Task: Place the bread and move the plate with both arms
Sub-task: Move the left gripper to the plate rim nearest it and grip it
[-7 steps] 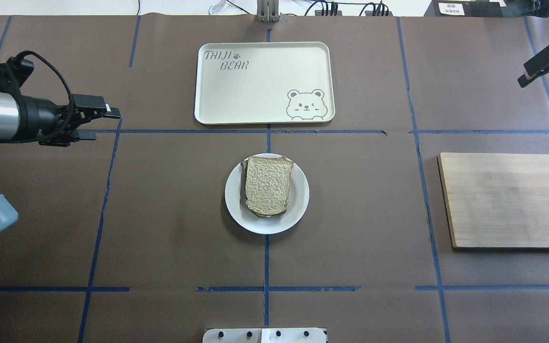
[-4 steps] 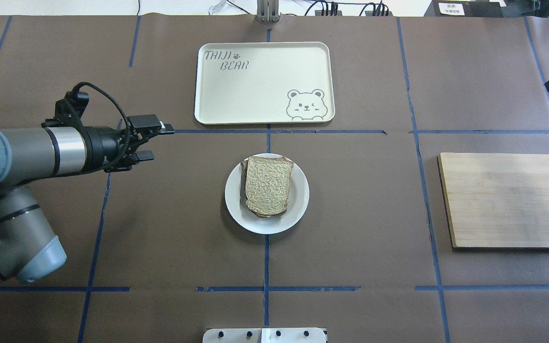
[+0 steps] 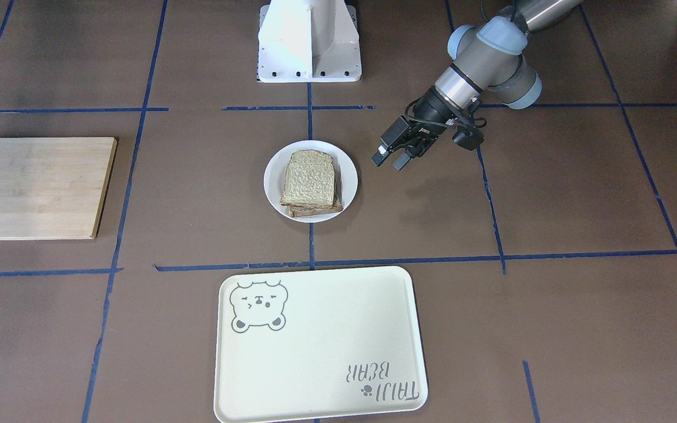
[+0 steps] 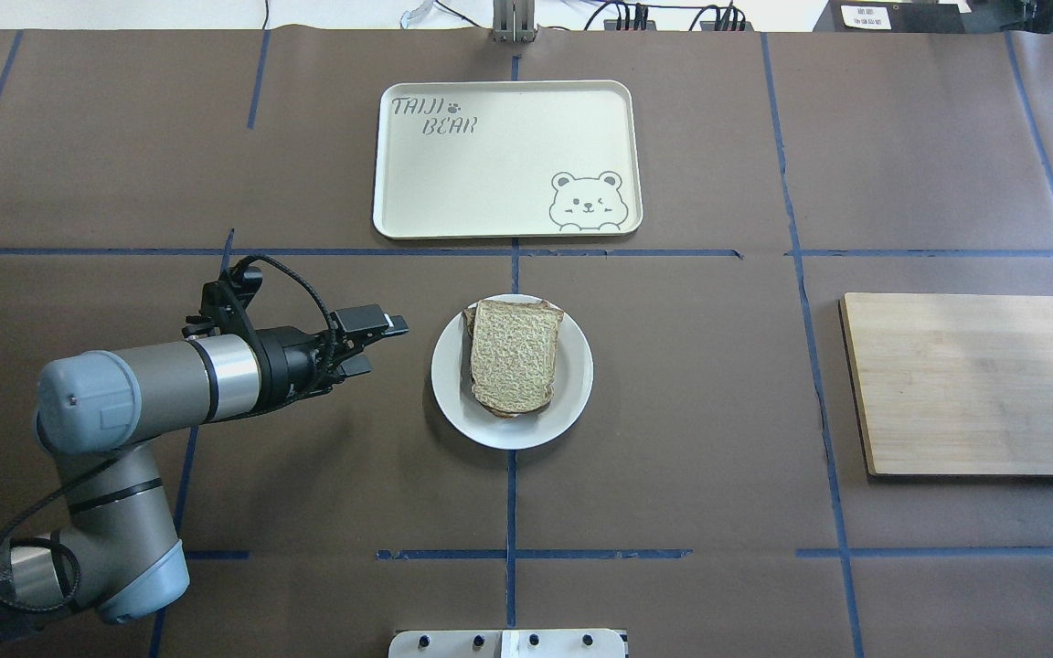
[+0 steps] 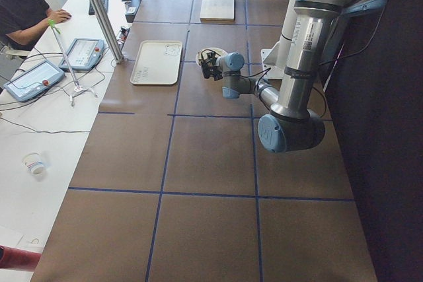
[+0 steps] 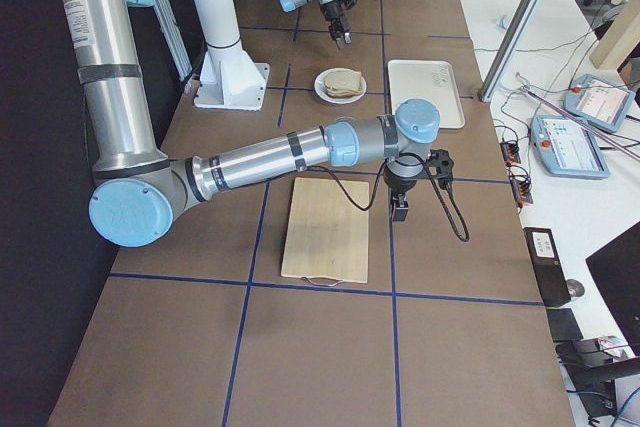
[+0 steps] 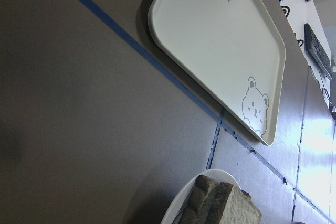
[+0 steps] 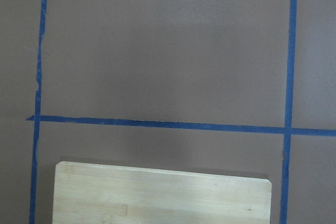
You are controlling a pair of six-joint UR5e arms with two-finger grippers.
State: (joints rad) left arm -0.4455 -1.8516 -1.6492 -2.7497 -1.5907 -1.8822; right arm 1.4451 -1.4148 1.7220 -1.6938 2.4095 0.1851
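The small white plate (image 4: pixel 453 402) sits mid-table with the pale-brown bread (image 4: pixel 513 356) lying flat on it; darker crust edges show under the slice. My left gripper (image 4: pixel 387 344) hovers just left of the plate, open and empty, a short gap from the rim. From the front, the left gripper (image 3: pixel 389 161) is to the right of the plate (image 3: pixel 274 182) and the bread (image 3: pixel 309 176). The left wrist view catches the plate rim (image 7: pixel 184 208) and the bread (image 7: pixel 231 208). My right gripper (image 6: pixel 399 210) hangs past the board's far end; I cannot tell whether it is open or shut.
A cream bear-print tray (image 4: pixel 508 160) lies beyond the plate. A wooden cutting board (image 4: pixel 974 384) lies bare at the right. The white pedestal base (image 3: pixel 309 41) stands at the near edge. A person sits at a side desk (image 5: pixel 26 11).
My left arm has swung in from the far left, toward the plate and nearer the robot. The right gripper has withdrawn past the overhead view's right edge.
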